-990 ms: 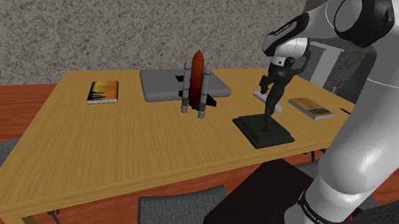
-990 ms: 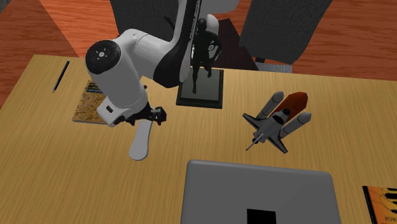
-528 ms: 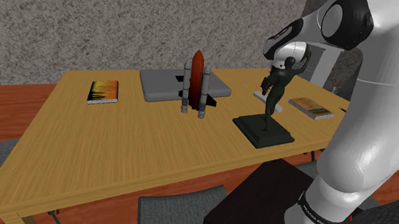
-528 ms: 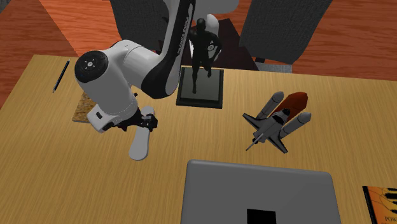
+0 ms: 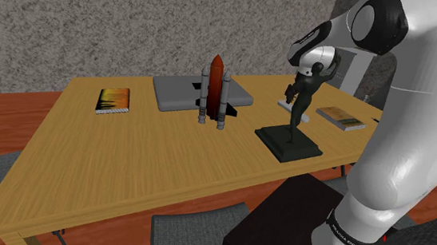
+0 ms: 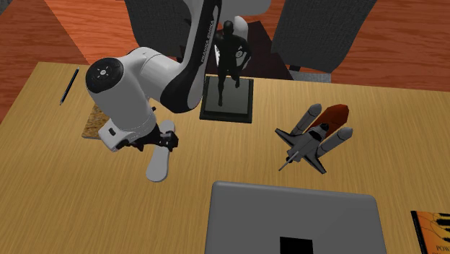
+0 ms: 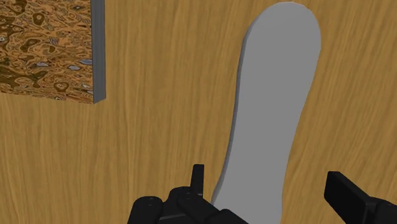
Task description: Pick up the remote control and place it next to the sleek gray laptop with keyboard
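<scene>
Arm's edged a little closer: black pincer spread wide above one end of the long pale-grey remote, flat on the wooden tabletop, near the grey laptop. Lowering looks next.
</scene>
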{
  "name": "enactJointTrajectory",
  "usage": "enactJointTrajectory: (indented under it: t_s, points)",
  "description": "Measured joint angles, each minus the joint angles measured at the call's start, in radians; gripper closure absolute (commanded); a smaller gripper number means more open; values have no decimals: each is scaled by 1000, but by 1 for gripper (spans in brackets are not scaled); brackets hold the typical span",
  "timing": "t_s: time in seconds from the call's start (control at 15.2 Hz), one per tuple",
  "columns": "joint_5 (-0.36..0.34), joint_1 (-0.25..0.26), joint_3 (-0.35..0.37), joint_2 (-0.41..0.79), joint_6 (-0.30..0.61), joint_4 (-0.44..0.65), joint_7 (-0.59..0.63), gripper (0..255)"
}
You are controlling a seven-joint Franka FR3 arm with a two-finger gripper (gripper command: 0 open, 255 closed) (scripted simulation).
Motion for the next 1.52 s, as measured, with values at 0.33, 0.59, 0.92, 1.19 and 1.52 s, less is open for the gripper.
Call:
enactJointTrajectory:
  t_s: [0.33,0.59,0.92,1.19,1.52]
  points:
    - [-19,8,-2,-1,-18,-4,21,255]
    - [-23,11,-3,0,-25,4,35,255]
    - [-29,11,-5,-7,-47,10,31,0]
    - [-30,1,-4,-17,-66,-9,-22,0]
    - [-11,-6,0,-18,-18,-25,-41,0]
